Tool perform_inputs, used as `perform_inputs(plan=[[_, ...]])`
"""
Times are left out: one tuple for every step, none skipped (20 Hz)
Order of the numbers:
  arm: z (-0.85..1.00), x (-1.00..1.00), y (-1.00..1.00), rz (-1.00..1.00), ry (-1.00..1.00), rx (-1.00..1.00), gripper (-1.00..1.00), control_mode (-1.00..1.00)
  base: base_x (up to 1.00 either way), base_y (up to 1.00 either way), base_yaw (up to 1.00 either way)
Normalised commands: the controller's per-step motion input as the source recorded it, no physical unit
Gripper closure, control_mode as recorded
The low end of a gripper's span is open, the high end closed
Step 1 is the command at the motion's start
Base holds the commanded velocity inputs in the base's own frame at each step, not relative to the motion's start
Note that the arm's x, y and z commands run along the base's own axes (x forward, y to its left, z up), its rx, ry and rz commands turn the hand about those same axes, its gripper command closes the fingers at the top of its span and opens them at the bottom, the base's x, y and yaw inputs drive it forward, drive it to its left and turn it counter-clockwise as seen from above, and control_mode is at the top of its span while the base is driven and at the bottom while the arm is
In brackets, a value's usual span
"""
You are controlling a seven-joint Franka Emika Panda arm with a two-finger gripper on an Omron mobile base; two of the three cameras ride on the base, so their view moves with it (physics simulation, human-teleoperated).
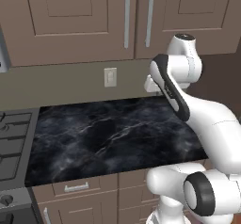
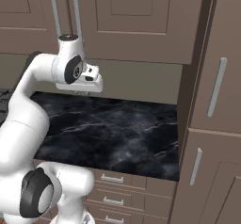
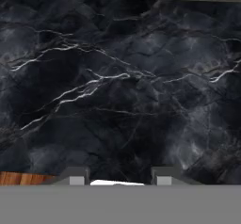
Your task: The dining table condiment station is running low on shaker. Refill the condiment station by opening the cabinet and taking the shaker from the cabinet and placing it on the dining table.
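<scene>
Above the black marble table: my arm rose from the base and bent forward, wrist held high over the slab.
Cabinet: the taupe wall cabinet hung above the table, its recessed-panel doors flush and closed; two long silver bar handles stood side by side where the doors meet.
Table: the black, white-veined worktop lay under my hand, with a grey backsplash behind it.
Tall unit: a brown cupboard stood at the right end of the table, with vertical bar handles.
Stove: a dark cooktop sat just beside the table's left end.
Drawers: brown fronts with short horizontal handles ran below the table edge.
Outlet: a pale plate sat on the backsplash.
Claw: my claw pointed down at the marble, fingertips apart with nothing between them, touching nothing.
Shaker: I could not see it; the doors hid whatever the cabinet held.
</scene>
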Motion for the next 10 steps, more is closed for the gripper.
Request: perform_inputs(plan=[[0.0, 0.0, 0.03, 0.0, -0.02, 0.0, -1.0, -1.0, 0.0, 0.0, 0.0], [0.0, 0.0, 0.0, 0.0, -0.07, 0.0, -1.0, -1.0, 0.0, 0.0, 0.0], [0.0, 0.0, 0.0, 0.0, -0.12, 0.0, -1.0, -1.0, 0.0, 0.0, 0.0], [0.15, 0.0, 0.0, 0.0, -0.19, 0.0, -1.0, -1.0, 0.0, 0.0, 0.0], [0.29, 0.0, 0.04, 0.0, -0.24, 0.0, -1.0, -1.0, 0.0, 0.0, 0.0], [0.38, 0.0, 0.12, 0.0, -0.29, 0.0, -1.0, -1.0, 0.0, 0.0, 0.0], [0.49, 0.0, 0.2, 0.0, -0.33, 0.0, -1.0, -1.0, 0.0, 0.0, 0.0], [0.56, 0.0, 0.24, 0.0, -0.39, 0.0, -1.0, -1.0, 0.0, 0.0, 0.0], [0.57, 0.0, 0.27, 0.0, -0.39, 0.0, -1.0, -1.0, 0.0, 0.0, 0.0], [0.61, 0.0, 0.31, 0.0, -0.41, 0.0, -1.0, -1.0, 0.0, 0.0, 0.0]])
